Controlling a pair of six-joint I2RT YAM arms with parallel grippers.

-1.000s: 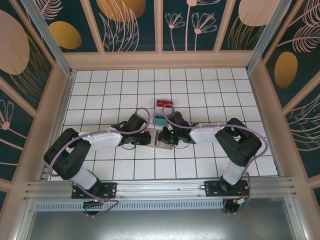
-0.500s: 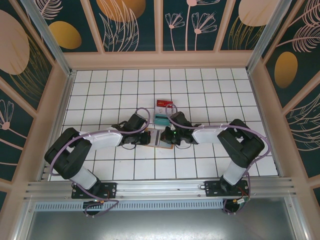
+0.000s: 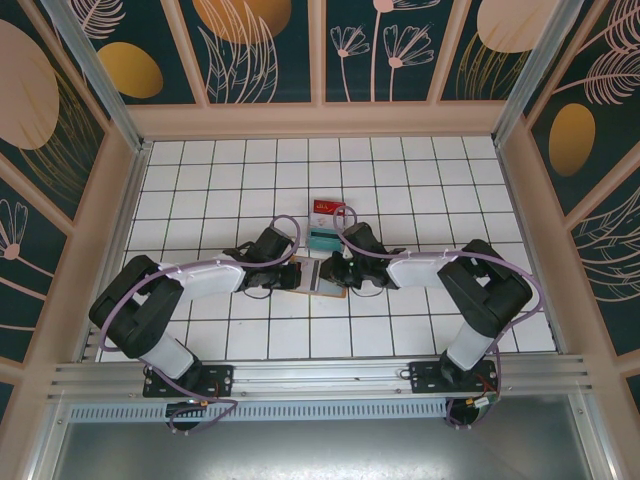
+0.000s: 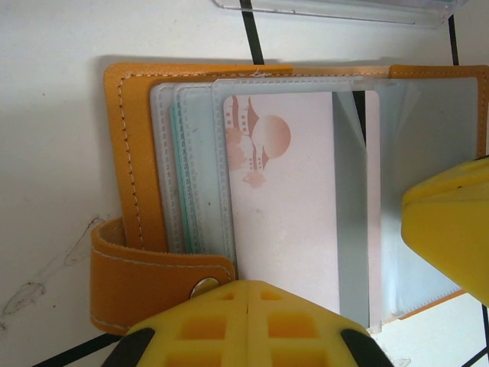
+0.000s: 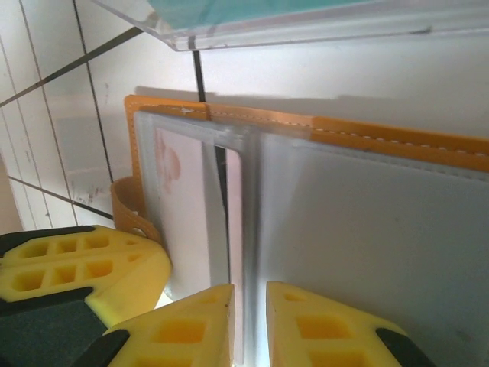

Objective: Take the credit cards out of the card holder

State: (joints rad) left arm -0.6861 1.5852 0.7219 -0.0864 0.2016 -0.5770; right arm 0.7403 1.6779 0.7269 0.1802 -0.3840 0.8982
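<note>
The card holder (image 4: 128, 160) lay opened flat on the white tiled table (image 3: 200, 180), orange border showing around its clear plastic sleeves, and both arms had their heads down at it, one from either side. In the sleeve nearest the fold sat a pale pink card (image 4: 290, 199) printed with a sun and small buildings; the snap strap (image 4: 153, 271) curled out from the holder's outer left corner. The left gripper (image 4: 248, 298) was shut, its two yellow fingers pressed together with only a seam between them, and they sat over the holder's near edge just beside the strap's stud, covering the bottom of the pink card's sleeve. Whether they pinched any plastic or merely pressed on it, I could not tell. The right gripper (image 5: 249, 310) stood at the same near edge, further toward the holder's fold, its fingers a narrow slit apart. The edge of a clear sleeve and the side of the pink card ran straight down into that slit, but I could not tell if the fingers were clamping the sleeve or just straddling it. The two grippers were close together over the holder's left half. Beyond the holder's far edge lay a teal card (image 3: 323, 238), and further out in the same direction a red card (image 3: 327, 209).
</note>
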